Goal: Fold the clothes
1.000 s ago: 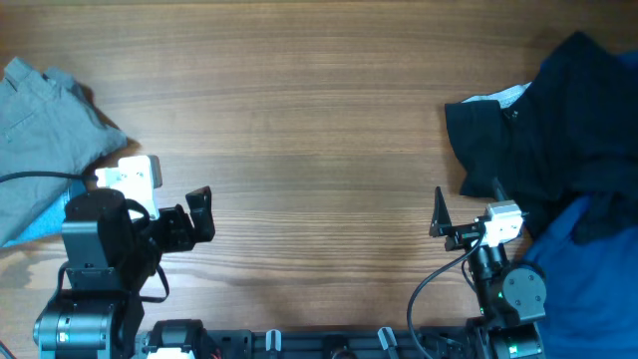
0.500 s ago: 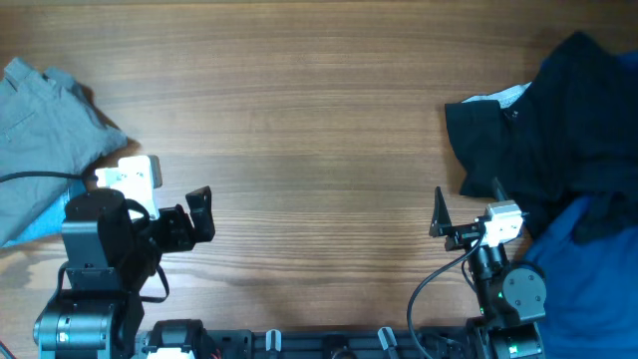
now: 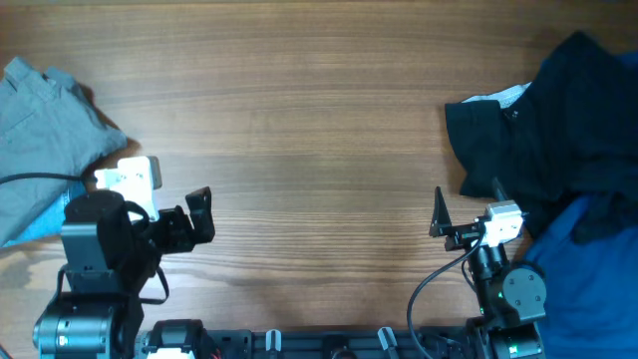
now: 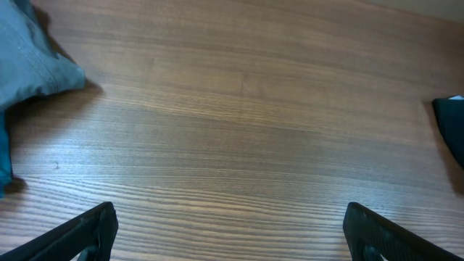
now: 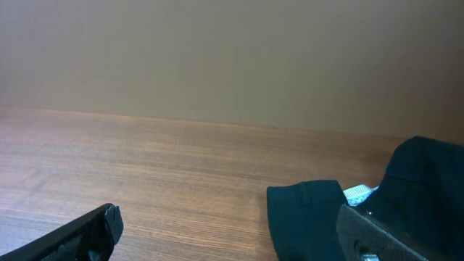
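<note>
Stretching near-to-far along the right edge, dark clothes [image 3: 558,130]; left gripper [image 4: 230,221] and right gripper [image 5: 226,221] both released.

One surface [image 3: 319,110] is carrying two heaps of clothes. The left heap is showing two pieces: one grey garment [image 3: 45,110] and one pale blue piece [image 3: 35,224]. The right heap is showing one dark mass [image 3: 568,130], whose number of pieces I cannot tell, and one bright blue garment [image 3: 588,289]. Two arms are standing at the near edge, left arm [image 3: 95,249] and right arm [image 3: 508,289], each bearing one gripper: left gripper [image 3: 202,213], right gripper [image 3: 440,214].
</note>
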Tool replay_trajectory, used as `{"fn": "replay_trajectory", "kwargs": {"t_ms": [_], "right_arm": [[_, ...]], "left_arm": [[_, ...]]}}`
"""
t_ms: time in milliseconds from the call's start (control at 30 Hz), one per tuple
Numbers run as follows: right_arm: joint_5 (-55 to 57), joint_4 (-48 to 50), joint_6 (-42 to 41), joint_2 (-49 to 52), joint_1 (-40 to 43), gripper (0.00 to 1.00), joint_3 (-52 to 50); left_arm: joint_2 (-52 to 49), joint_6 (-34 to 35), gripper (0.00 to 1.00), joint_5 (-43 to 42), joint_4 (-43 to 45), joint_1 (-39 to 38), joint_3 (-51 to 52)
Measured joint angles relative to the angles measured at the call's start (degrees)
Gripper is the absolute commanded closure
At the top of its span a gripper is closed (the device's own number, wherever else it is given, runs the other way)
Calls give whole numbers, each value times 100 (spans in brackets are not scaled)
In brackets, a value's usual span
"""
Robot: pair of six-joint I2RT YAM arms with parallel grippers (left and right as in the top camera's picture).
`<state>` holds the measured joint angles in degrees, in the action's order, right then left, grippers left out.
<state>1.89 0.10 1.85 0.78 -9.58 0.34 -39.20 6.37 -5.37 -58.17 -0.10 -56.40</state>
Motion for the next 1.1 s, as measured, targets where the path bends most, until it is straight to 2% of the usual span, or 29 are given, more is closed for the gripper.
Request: {"fn": "replay_trajectory", "kwargs": {"t_ms": [267, 433, 600, 700, 967, 1100], "right_arm": [[-17, 2, 0, 0, 0, 0, 0], [-22, 4, 0, 0, 0, 0, 0], [-33, 9, 0, 0, 0, 0, 0], [-35, 9, 0, 0, 0, 0, 0], [-37, 9, 0, 0, 0, 0, 0], [-35, 9, 0, 0, 0, 0, 0]], "left_arm": [[702, -2, 0, 127, -155, 0, 170], [1403, -2, 0, 166, 350, 0, 1121], [2208, -2, 0, 83, 1263, 0, 2435], [2728, -2, 0, -2, 2103, 0, 3211], [3703, 0, 0, -140, 3840, 0, 4603], [3840, -2, 0, -155, 5084, 0, 5191]]}}
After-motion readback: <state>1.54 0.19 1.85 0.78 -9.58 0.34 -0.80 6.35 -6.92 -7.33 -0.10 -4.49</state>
